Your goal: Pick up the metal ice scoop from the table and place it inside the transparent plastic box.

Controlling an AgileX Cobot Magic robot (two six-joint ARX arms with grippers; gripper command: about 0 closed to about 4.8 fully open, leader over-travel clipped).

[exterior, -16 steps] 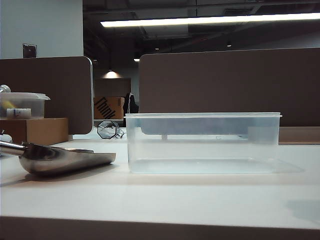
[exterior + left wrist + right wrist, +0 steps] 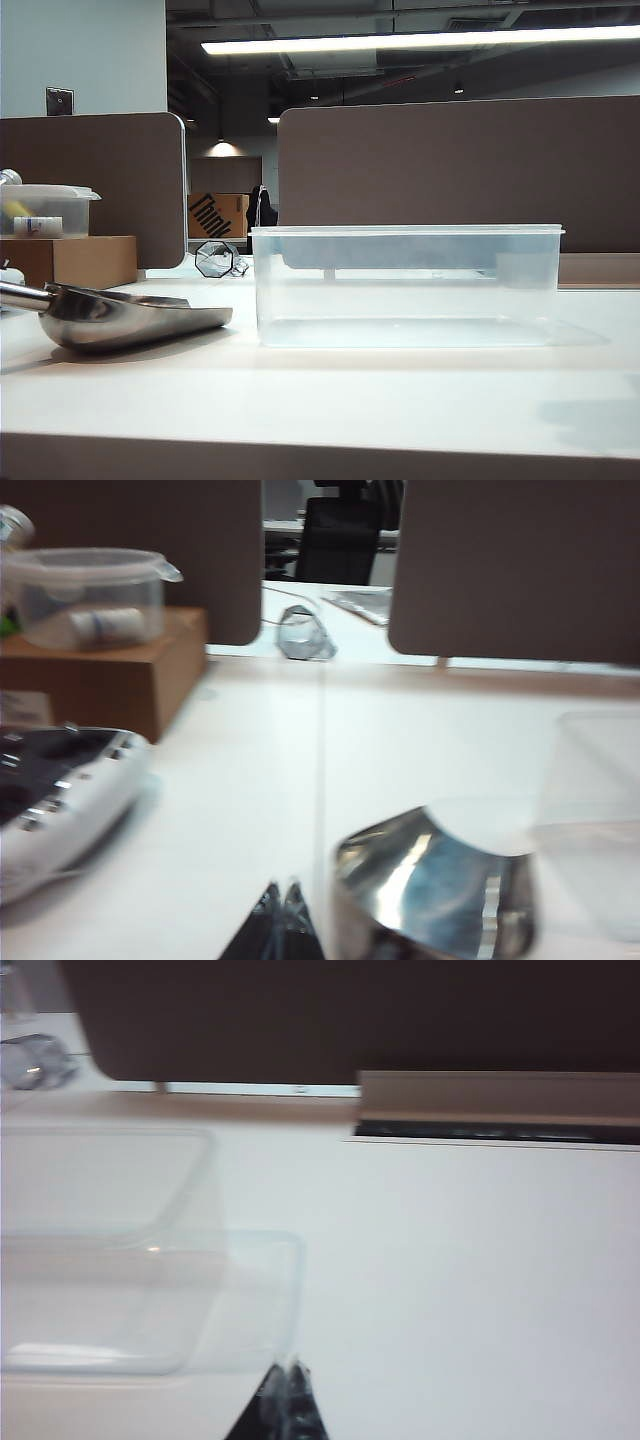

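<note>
Between the earlier exterior picture and this one almost nothing is changing: the metal ice scoop (image 2: pixel 130 318) is lying in the same spot at the lower left of the exterior frame, its bowl on the white surface (image 2: pixel 330 395) and its lip pointing toward the transparent plastic box (image 2: pixel 405 285), which is sitting empty at the centre, just beside the scoop but apart from it. Only a faint shadow at the lower right is shifting, so the task is reading as not yet begun. The left end effector (image 2: pixel 283 920) is showing in its wrist view as two dark fingertips pressed together, closed on nothing, hovering near the scoop's shiny bowl (image 2: pixel 435 890). The right end effector (image 2: pixel 288 1400) is likewise looking closed and empty, close by the box's corner (image 2: pixel 150 1260). Around them, a smaller lidded tub (image 2: pixel 45 208) is resting on a cardboard box (image 2: pixel 70 260) at the far left, a faceted glass object (image 2: pixel 215 258) is sitting behind, and a white device (image 2: pixel 60 800) is lying near the left arm. Nothing is blocking the path from scoop to box.
</note>
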